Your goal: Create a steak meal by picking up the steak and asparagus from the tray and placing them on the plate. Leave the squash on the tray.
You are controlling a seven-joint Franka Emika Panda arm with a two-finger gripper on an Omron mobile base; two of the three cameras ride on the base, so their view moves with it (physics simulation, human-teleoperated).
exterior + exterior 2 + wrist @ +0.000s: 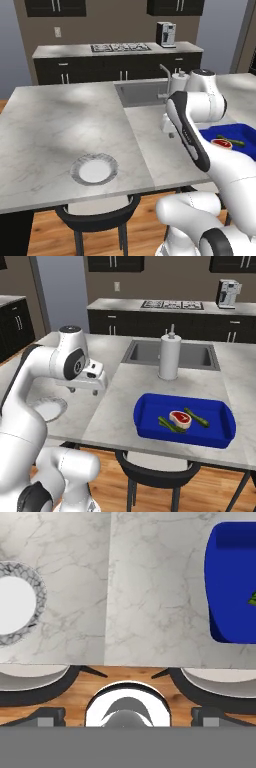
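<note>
**A:** So, where does everything sit, going left to right?

**B:** Furthest left is the plate point(94, 169), bare, near the front edge of the surface point(60, 125). In the hand view it lies at 9 o'clock point(15, 604). Your tool point(86, 389) hangs above the surface between plate and tray, carrying nothing. I cannot tell whether its fingers are apart or together, so check that first.

**A:** And to the right?

**B:** The tray point(150, 428) rests at 3 o'clock in the hand view, with all the food on it. In the right base view the asparagus point(169, 424) lies at the steak's 8 o'clock, just beside it. The steak point(180, 418) is mid-tray. The squash point(197, 417) lies at the steak's 3 o'clock, also close.

**A:** What should you take first?

**B:** My judgement: the steak, since nothing has reached the plate yet. Swing the arm towards 3 o'clock and stop directly above the meat before descending. Come down straight, with the fingers spread wider than the slab. Close across its narrower width. Both greens crowd it, so a slanted approach could nudge the squash or scatter the stalks. Lift clear of the tray's raised rim before travelling back.
</note>
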